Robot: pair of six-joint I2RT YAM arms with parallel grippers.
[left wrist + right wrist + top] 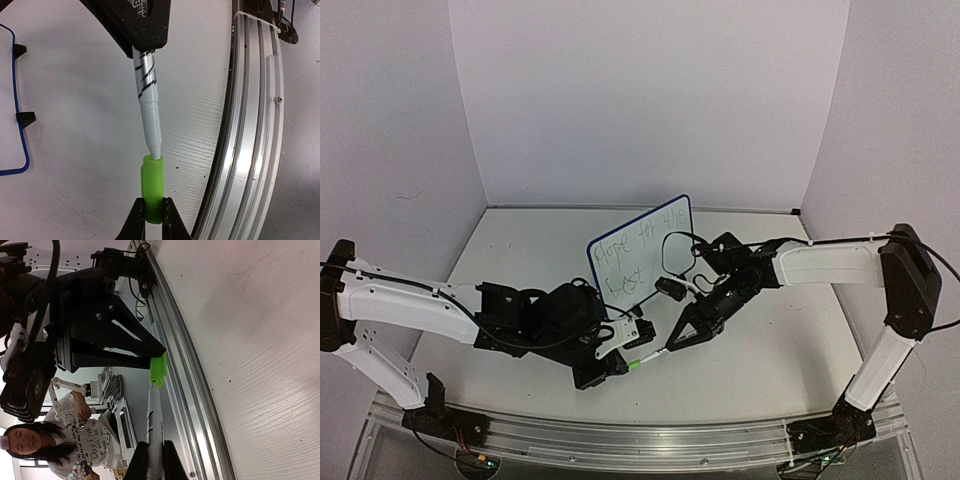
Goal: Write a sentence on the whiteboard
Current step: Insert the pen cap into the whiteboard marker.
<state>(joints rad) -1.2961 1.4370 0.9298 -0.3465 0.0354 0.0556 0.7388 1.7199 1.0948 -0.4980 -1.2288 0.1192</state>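
Left end effector pinches green cap; right end effector pinches marker, tip in cap.

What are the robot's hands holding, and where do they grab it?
The left gripper pinches the green cap at the end away from the marker. The right gripper grips the marker by its barrel.

One whiteboard, one marker, one cap
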